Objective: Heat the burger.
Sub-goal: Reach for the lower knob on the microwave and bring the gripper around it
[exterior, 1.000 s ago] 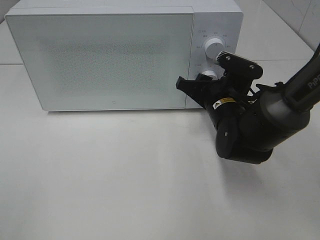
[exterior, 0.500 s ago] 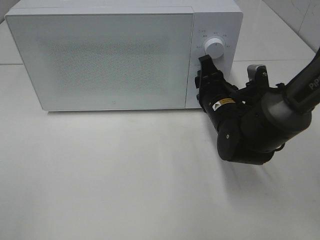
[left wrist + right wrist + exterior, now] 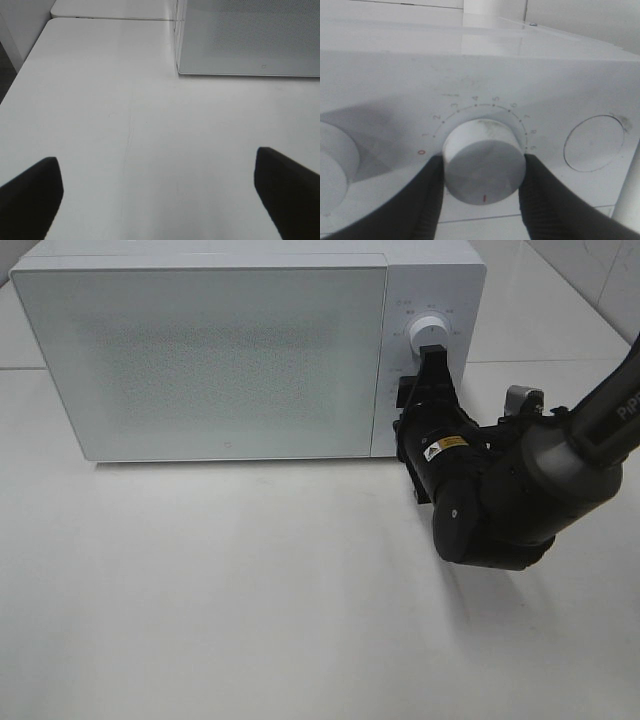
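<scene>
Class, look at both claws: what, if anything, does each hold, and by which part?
The right claw grips the numbered dial on the microwave by its round side. The left claw holds nothing.

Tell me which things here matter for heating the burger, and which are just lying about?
In use: microwave; timer knob; right gripper, clamped on that knob.
Just about: upper knob; left gripper, open over the table.
The burger is not in sight.
</scene>
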Action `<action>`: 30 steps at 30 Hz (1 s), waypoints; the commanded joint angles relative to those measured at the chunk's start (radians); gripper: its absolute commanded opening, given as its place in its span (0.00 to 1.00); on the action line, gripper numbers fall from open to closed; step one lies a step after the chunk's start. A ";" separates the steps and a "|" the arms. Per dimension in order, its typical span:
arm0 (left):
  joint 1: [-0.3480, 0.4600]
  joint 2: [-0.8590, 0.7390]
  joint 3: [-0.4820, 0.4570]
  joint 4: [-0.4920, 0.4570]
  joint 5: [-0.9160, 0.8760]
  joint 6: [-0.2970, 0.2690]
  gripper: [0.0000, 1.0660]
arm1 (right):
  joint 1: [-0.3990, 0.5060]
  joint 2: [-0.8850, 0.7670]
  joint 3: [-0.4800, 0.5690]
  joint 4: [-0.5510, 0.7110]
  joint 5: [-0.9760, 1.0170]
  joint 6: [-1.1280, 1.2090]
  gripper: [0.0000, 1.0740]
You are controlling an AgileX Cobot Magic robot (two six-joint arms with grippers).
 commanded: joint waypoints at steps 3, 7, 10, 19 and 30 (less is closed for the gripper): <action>0.003 -0.020 0.003 0.004 -0.012 0.001 0.90 | 0.000 -0.009 -0.041 -0.097 -0.147 -0.009 0.07; 0.003 -0.020 0.003 0.004 -0.012 0.001 0.90 | 0.000 -0.009 -0.041 -0.098 -0.147 -0.016 0.10; 0.003 -0.020 0.003 0.004 -0.012 0.001 0.90 | 0.000 -0.009 -0.041 -0.092 -0.147 -0.016 0.12; 0.003 -0.020 0.003 0.004 -0.012 0.001 0.90 | -0.011 -0.009 -0.039 -0.060 -0.147 -0.032 0.21; 0.003 -0.020 0.003 0.004 -0.012 0.002 0.90 | -0.008 -0.045 0.023 -0.018 -0.119 -0.036 0.66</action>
